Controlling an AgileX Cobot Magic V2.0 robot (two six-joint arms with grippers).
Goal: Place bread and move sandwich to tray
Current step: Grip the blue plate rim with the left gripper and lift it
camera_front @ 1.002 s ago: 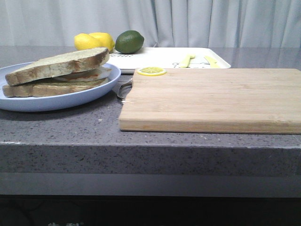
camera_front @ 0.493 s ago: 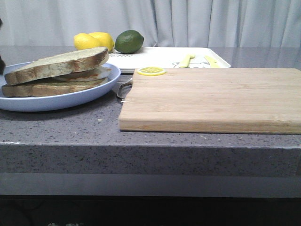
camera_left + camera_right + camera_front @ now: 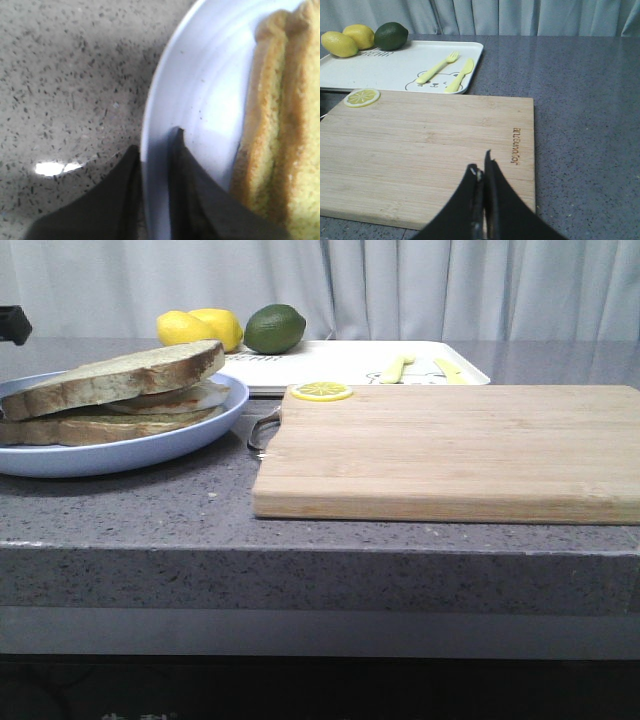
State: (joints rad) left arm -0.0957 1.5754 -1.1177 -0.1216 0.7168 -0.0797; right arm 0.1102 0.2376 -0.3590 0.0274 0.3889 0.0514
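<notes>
The sandwich (image 3: 110, 400) lies on a round light-blue plate (image 3: 150, 448) at the left of the counter. The bread (image 3: 115, 373) is its top slice, tilted over the fried egg (image 3: 190, 398) and the lower slice. In the left wrist view my left gripper (image 3: 156, 142) is shut on the plate's rim (image 3: 150, 115), one finger outside and one inside, with the sandwich (image 3: 280, 125) just beside it. The white tray (image 3: 340, 362) stands behind the board. My right gripper (image 3: 480, 162) is shut and holds nothing, hovering over the wooden cutting board (image 3: 420, 145).
The cutting board (image 3: 450, 450) fills the middle and right of the counter, with a lemon slice (image 3: 321, 391) at its far left corner. The tray (image 3: 395, 65) carries two lemons (image 3: 200, 328), an avocado (image 3: 275, 328), and a yellow fork (image 3: 437, 66) and knife (image 3: 460, 76). A black arm part (image 3: 12, 325) shows at the left edge.
The plate with the sandwich has slid a little to the left. A black part of the left arm has come into the front view at the left edge.
</notes>
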